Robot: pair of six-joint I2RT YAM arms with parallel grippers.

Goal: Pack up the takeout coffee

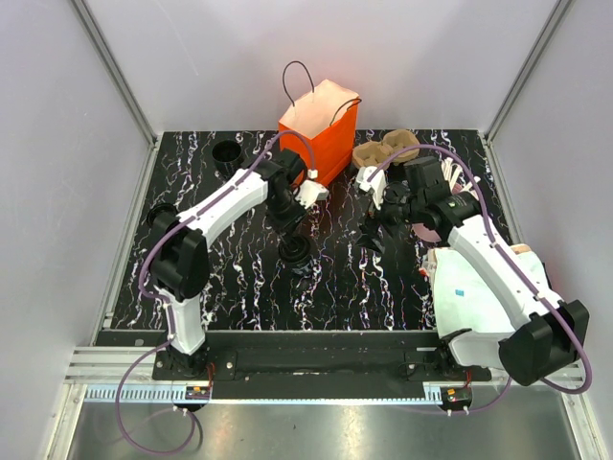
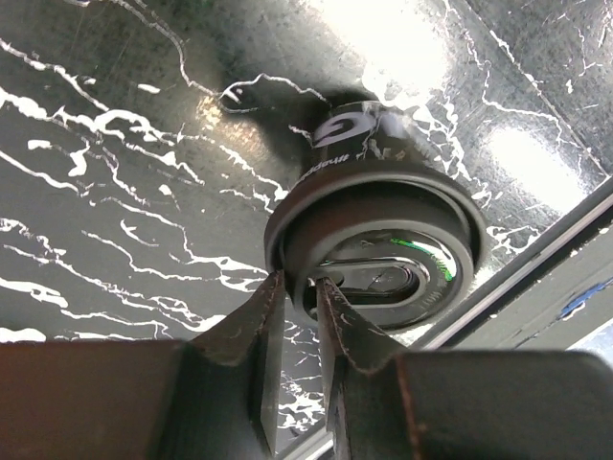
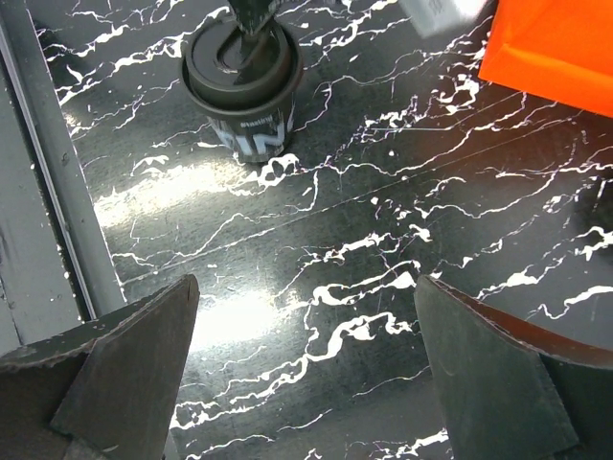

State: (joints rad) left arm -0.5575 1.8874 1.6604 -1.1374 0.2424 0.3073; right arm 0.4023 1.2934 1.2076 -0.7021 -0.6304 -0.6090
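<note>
**Now: cup (image 1: 295, 251) upright on the table (image 1: 230, 278), left gripper (image 2: 299, 287) at its lid (image 2: 383, 259)**

My left fingers (image 2: 259, 355) straddle the lid's rim, a sliver apart; I cannot tell whether they pinch it. My right gripper (image 3: 306, 297) hangs near the cup, jaws spread wide. Beyond both stands the bag (image 1: 321, 129).

A: Where is the cup?
B: The takeout coffee (image 1: 297, 252) stands upright mid-table (image 1: 220, 278), with the left gripper (image 1: 290, 228) right above it, straddling the lid rim.
A: Behind it?
B: A paper bag (image 1: 321, 134) at far centre, pulp tray (image 1: 386, 149) just right of it. The right gripper (image 1: 375, 235) is right of the coffee, apart.
</note>
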